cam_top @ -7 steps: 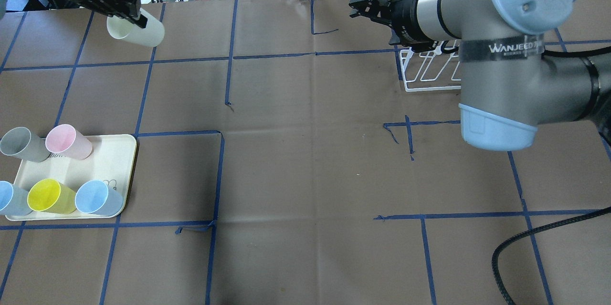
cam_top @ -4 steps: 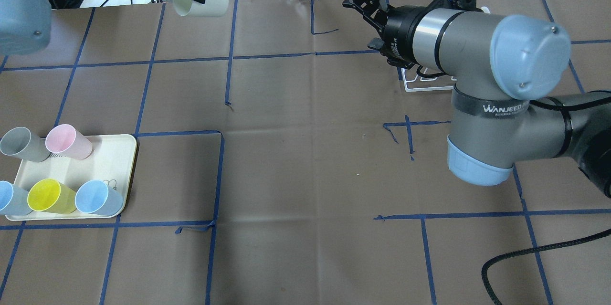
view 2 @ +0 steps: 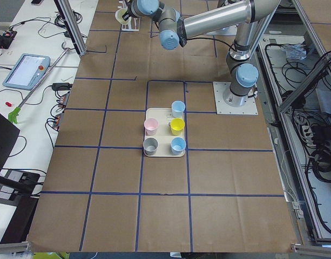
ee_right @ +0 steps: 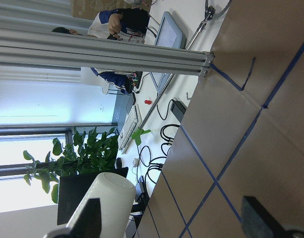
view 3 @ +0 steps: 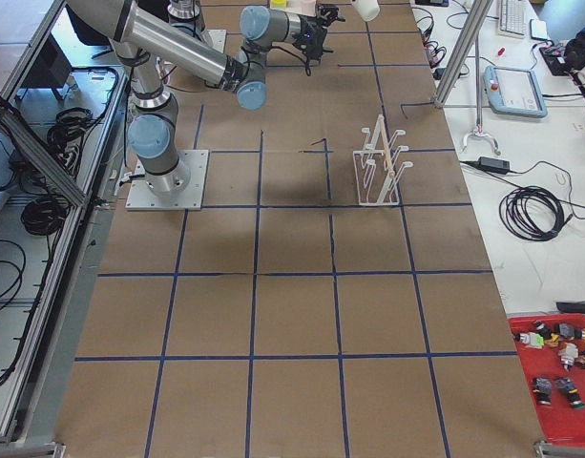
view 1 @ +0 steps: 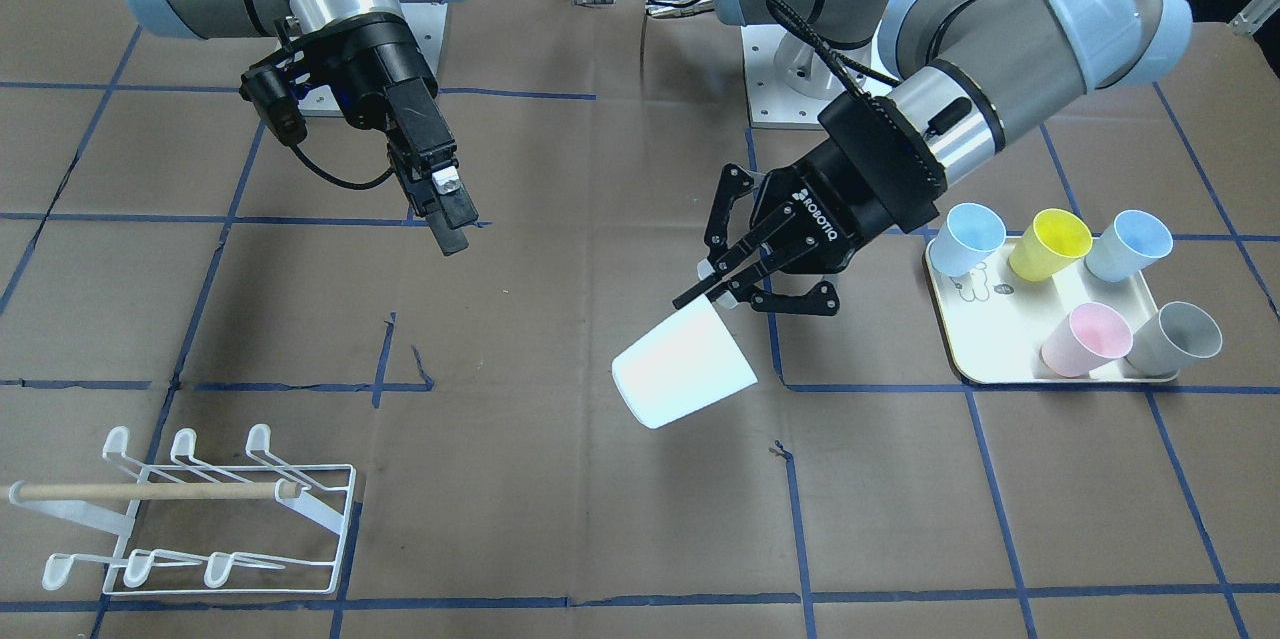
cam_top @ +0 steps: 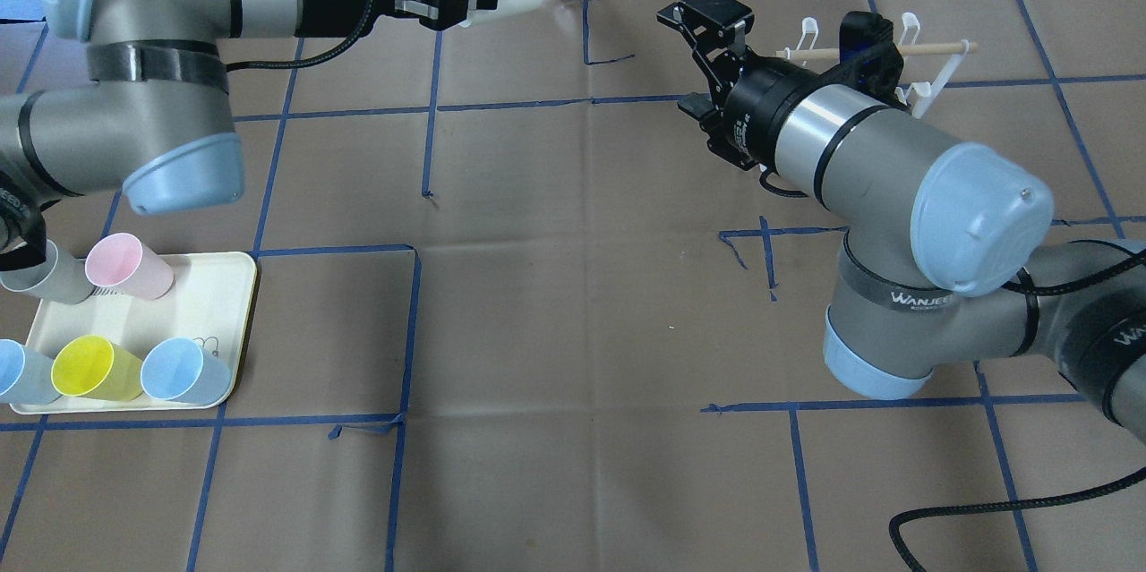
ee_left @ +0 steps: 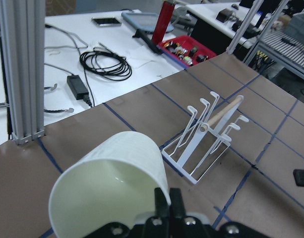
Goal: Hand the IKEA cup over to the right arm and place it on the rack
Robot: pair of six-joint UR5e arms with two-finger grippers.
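Front-facing view: the left gripper (view 1: 715, 291) is clamped on the rim of the white IKEA cup (view 1: 685, 369), held aloft and tilted, base outward, likely so its wall is free for the other gripper.

Overhead view: the right gripper (cam_top: 703, 17) is well apart from the cup.

Right wrist view: its 2 fingers stand apart, facing the cup.

The rack (view 1: 150, 491) stands near the right arm.

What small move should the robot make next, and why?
Probably bring the right tool toward the white cup: its jaws stand open and empty, well apart from the cup, which the left tool holds by the rim above the table.
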